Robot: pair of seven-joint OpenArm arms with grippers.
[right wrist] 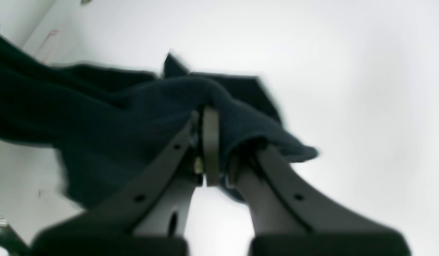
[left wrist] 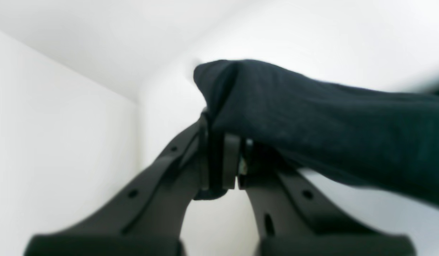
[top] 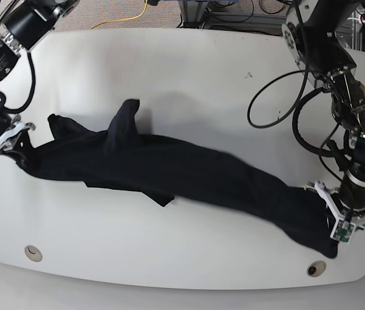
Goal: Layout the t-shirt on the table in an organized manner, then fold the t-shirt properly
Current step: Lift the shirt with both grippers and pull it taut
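Observation:
The black t-shirt (top: 188, 171) is stretched in a long, crumpled band across the white table (top: 201, 71), from the left edge to the front right. My right gripper (top: 15, 147) is shut on its left end; the right wrist view shows the fabric (right wrist: 116, 124) bunched over the closed fingertips of this gripper (right wrist: 214, 142). My left gripper (top: 329, 216) is shut on the other end. In the left wrist view the cloth (left wrist: 329, 135) drapes to the right from that gripper (left wrist: 226, 145). One sleeve (top: 123, 126) sticks up toward the back.
Two round grommet holes (top: 33, 252) (top: 316, 268) sit near the table's front edge. A faint red tape line (right wrist: 48, 41) shows in the right wrist view. A black cable loop (top: 279, 97) hangs from the arm on the right of the base view.

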